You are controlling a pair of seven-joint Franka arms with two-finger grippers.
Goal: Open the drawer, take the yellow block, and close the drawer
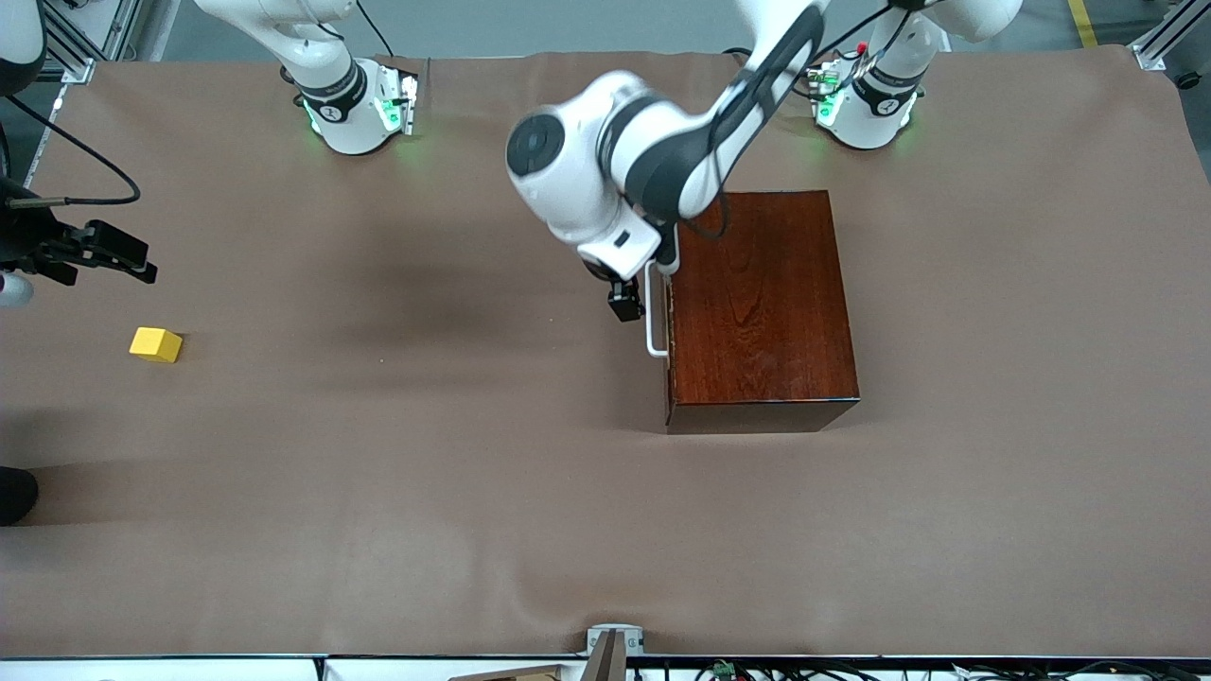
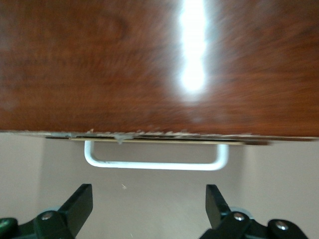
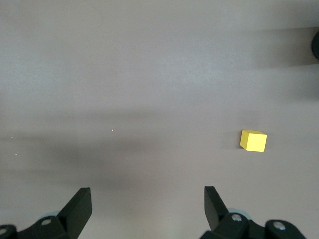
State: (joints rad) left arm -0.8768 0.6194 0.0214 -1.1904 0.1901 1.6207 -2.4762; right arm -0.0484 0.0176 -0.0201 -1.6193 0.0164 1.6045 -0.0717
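Drawer (image 1: 670,326) is shut in the box (image 1: 762,303), front w/ white handle (image 2: 155,162) facing 9 o'clock, handle's long axis 12–6. Left gripper (image 1: 626,301) hangs just off handle, fingers (image 2: 75,204) released. Yellow block (image 1: 156,344) lies on desk (image 1: 426,473) toward right arm's end; right gripper (image 1: 104,253) over the desk beside it, fingers (image 3: 77,206) spread, empty.

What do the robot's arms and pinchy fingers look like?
Both arms are smooth white shells with dark grey joints, black cables trailing along them and green lights glowing at their round bases. The left gripper and the right gripper are black, each with two blocky fingers fixed by small silver screws.
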